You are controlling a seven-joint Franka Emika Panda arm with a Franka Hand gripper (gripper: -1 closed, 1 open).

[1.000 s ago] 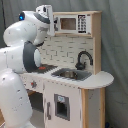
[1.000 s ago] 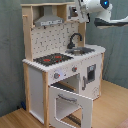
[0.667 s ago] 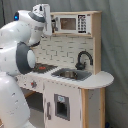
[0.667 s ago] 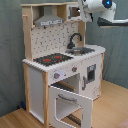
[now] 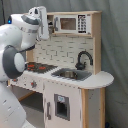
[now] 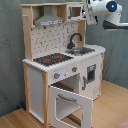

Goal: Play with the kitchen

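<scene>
The worktop of the kitchen (image 6: 35, 75) offers open room above the hob (image 6: 52, 59) and the sink (image 6: 82, 50), up to the hood (image 6: 48, 20) and the upper shelf. The black faucet (image 6: 74, 40) stands upright at the back of the sink and blocks passage there. The rounded end of the worktop (image 5: 100, 78) lies bare. The oven door (image 6: 70, 106) hangs open, swung out over the floor, obstructing approach to the lower front. The arm's end (image 6: 92, 12) sits high in front of the upper shelf.
</scene>
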